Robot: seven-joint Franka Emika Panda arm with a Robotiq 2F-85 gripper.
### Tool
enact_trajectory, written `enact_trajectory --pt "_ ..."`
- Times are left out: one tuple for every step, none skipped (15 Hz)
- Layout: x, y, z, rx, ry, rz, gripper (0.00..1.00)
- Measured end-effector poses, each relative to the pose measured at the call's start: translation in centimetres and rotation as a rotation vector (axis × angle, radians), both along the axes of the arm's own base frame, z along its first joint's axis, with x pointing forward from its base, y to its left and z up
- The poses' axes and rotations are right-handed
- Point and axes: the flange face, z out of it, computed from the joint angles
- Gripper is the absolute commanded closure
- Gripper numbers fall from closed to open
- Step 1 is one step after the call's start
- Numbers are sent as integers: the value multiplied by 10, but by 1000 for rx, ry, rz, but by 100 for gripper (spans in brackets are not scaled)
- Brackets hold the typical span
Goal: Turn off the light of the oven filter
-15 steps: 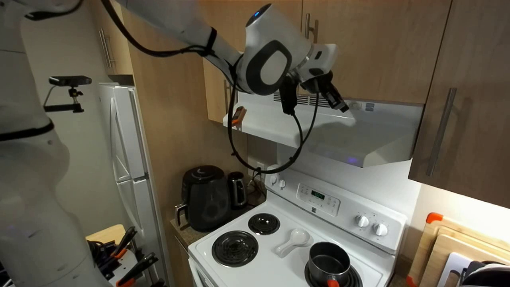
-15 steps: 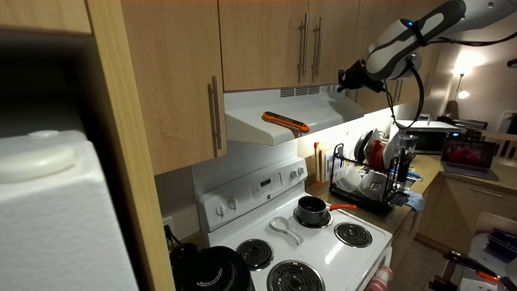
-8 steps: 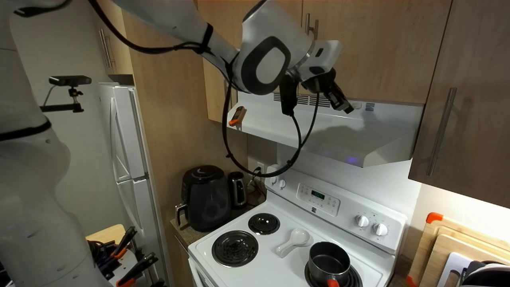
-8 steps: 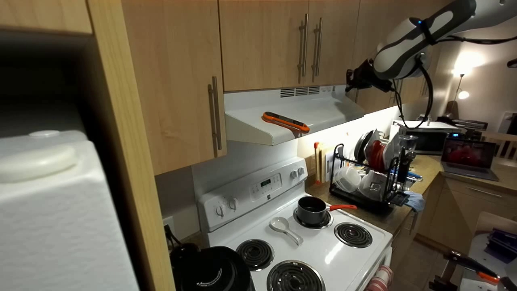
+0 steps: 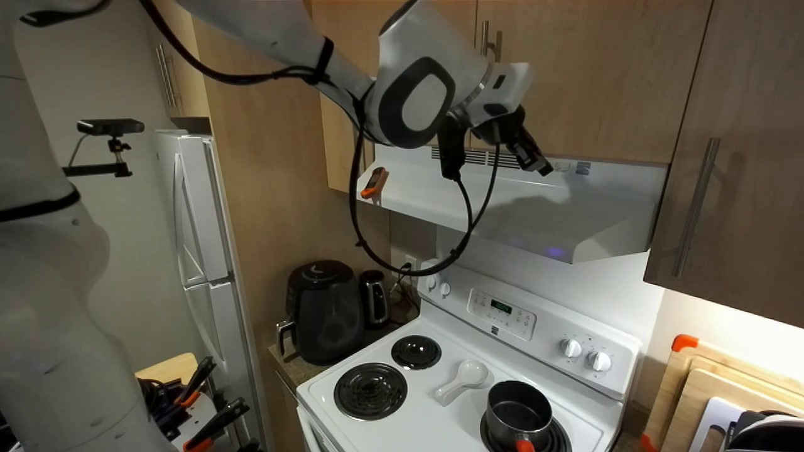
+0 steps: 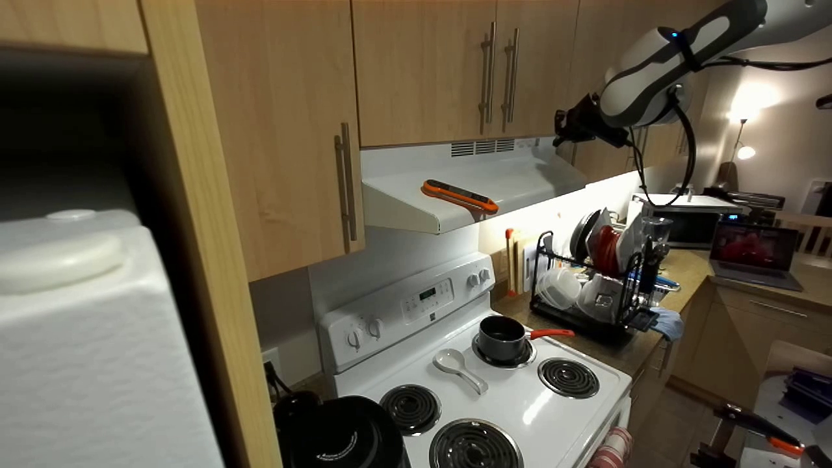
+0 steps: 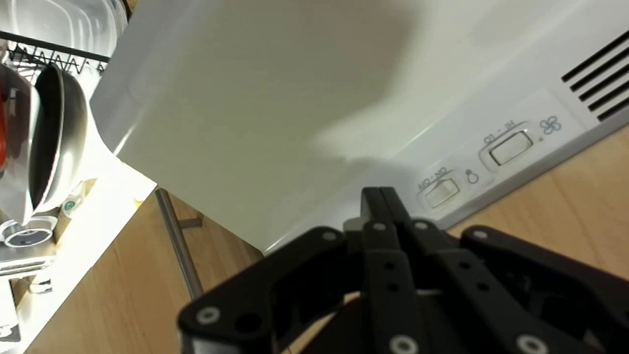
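Note:
The oven filter, a white hood with a sloped front, shows in both exterior views (image 5: 603, 210) (image 6: 398, 179) and fills much of the wrist view (image 7: 255, 113). In the wrist view its light switch (image 7: 442, 192), marked off-on beside a bulb symbol, is a small white rocker; which side is pressed is unclear. My gripper (image 7: 378, 191) is shut and empty, its fingertips pictured just left of this switch. It also shows in both exterior views (image 5: 544, 169) (image 6: 559, 140), in front of the hood's control strip. I see no clear contact with the hood.
A fan switch (image 7: 511, 147) sits beside the light switch, then vent slots. An orange device (image 6: 459, 196) rests on the hood's slope. Wooden cabinets with bar handles (image 6: 489, 71) are above. A pot (image 6: 502, 338) stands on the stove (image 6: 526, 383). A dish rack (image 6: 585, 318) is beside it.
Over the last second the gripper has moved a little to the right in the second exterior view. In the last half second it has drifted slightly back left. The fixtures have not moved.

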Motion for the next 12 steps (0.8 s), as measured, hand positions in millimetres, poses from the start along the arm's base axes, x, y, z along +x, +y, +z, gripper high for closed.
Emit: enact_trajectory --pt "2 5 0 0 0 8 100" --pt "3 9 0 0 0 17 100" --pt "5 13 0 -1 0 25 100" --pt "7 17 0 -1 0 32 100" --pt "9 21 0 -2 -1 40 100" --pt "11 24 0 -3 -1 46 100" --pt "13 27 1 -3 -2 51 100" --pt "16 28 1 -4 -3 56 100" --pt "19 30 1 -5 -4 59 100" --pt "21 30 1 -6 -5 61 100" --pt "24 31 0 -7 -6 63 100" --pt "27 30 0 -8 -7 63 100"
